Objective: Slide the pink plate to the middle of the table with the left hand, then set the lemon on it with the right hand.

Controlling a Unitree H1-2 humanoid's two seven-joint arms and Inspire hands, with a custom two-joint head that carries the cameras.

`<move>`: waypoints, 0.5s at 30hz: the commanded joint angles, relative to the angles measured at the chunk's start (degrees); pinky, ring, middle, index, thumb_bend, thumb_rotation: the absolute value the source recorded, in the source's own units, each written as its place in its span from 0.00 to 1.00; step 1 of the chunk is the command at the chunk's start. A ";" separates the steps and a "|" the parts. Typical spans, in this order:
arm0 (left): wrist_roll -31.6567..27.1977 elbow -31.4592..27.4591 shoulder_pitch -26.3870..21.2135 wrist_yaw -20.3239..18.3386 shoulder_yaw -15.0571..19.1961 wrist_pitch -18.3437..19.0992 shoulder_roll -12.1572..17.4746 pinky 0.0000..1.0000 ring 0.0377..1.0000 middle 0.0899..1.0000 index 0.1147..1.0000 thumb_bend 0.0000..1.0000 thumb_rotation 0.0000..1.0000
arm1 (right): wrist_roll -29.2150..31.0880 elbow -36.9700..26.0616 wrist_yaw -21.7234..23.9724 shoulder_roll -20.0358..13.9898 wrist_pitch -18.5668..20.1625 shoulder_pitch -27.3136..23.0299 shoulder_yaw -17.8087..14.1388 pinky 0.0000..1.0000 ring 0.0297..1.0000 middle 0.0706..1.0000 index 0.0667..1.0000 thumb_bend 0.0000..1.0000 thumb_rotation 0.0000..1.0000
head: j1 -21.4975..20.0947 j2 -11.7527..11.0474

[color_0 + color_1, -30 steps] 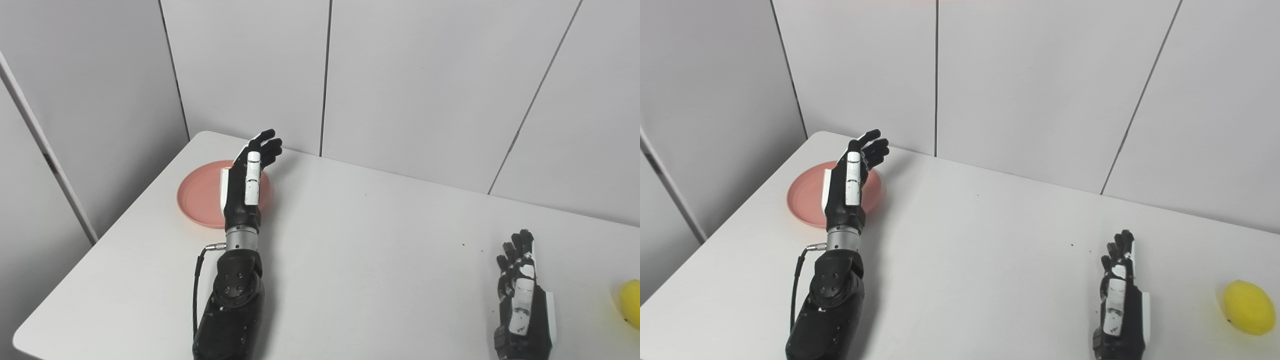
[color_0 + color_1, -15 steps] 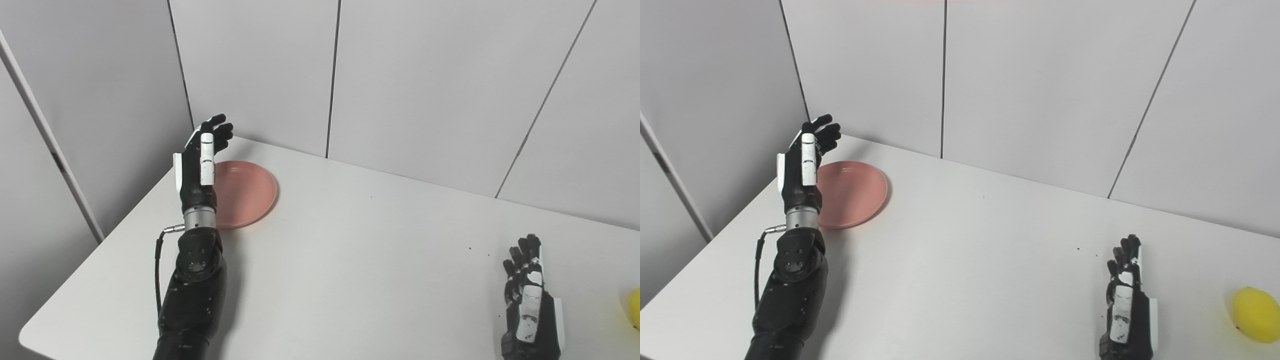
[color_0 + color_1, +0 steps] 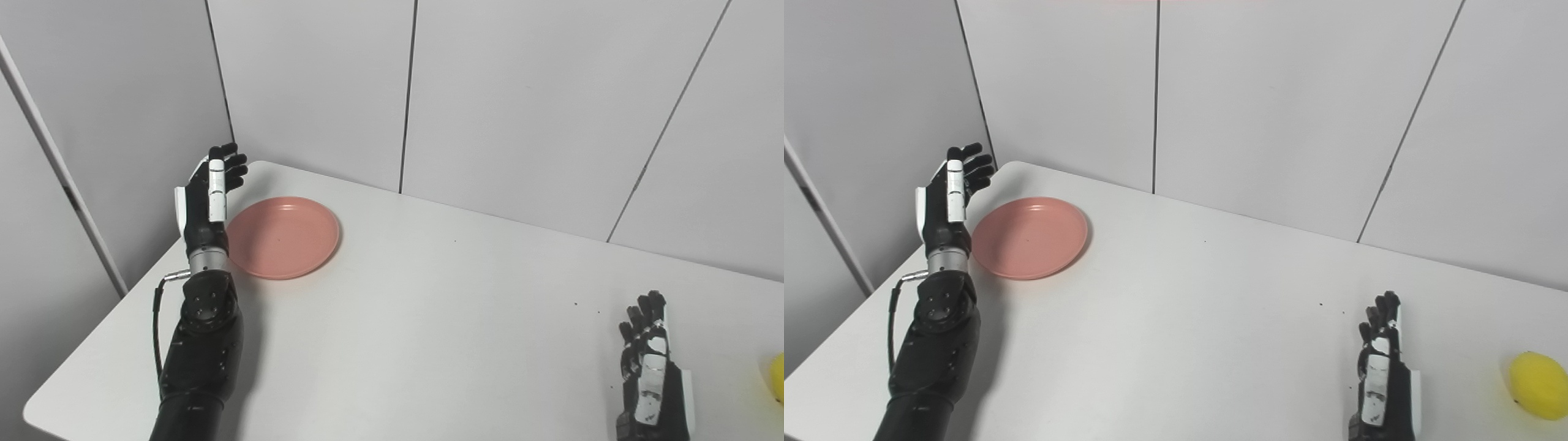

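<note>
- Two hands of mine are in view, and neither holds anything.
- Left hand is raised on edge at the plate's 9 o'clock side, palm turned toward the plate, fingers apart and a little curled. I cannot tell whether it hangs just above the table or rests on it; it looks just beside the rim, not touching.
- I read that pose as a set-up for the push: with the palm on the outer side of the plate, a sweep toward 3 o'clock would carry the plate inward.
- Left forearm runs up from the bottom edge along the table's left border, wrist straight, cable looping off the wrist.
- Plate lies flat near the far left corner of the table, at about 10 o'clock from the table's middle, well apart from where it must go. So the slide is not yet done.
- Right hand waits at about 5 o'clock, low by the near edge, on edge, thumb up, palm facing left, fingers pointing to 12 o'clock, slack and a little apart, on nothing.
- Lemon sits on the table at the right hand's 3 o'clock, near but clear of it, close to the right border.
- I judge the right hand is parked there so the lemon is a short reach once the plate arrives.
</note>
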 commanded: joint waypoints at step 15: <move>-3.05 7.53 -3.39 -2.07 0.43 -0.63 6.00 0.76 0.75 0.73 0.71 0.68 1.00 | -0.16 -1.54 0.06 0.08 1.14 1.00 -0.10 1.00 1.00 1.00 1.00 0.69 1.00 | 0.44 0.20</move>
